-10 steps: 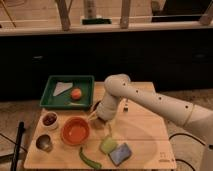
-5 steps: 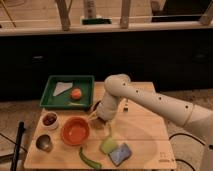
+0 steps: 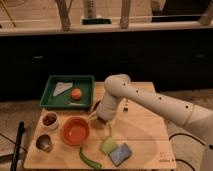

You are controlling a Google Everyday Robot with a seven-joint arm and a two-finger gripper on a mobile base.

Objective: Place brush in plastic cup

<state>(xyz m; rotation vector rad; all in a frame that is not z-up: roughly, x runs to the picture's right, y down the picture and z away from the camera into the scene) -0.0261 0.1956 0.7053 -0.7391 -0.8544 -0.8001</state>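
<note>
My gripper (image 3: 102,118) is at the end of the white arm that reaches in from the right. It hangs low over the table, just right of the orange bowl (image 3: 75,131). A slim pale stick that looks like the brush's (image 3: 107,130) handle runs from under the gripper down toward the plastic cup (image 3: 108,145). I cannot tell whether the gripper holds it. The pale yellow-green cup stands near the table's front edge, just below the gripper.
A blue sponge-like block (image 3: 121,153) lies right of the cup and a curved green vegetable (image 3: 89,158) left of it. A grey metal cup (image 3: 44,143) and a white bowl (image 3: 49,120) stand at the left. A green tray (image 3: 50,85) at the back holds a white cloth and an orange fruit.
</note>
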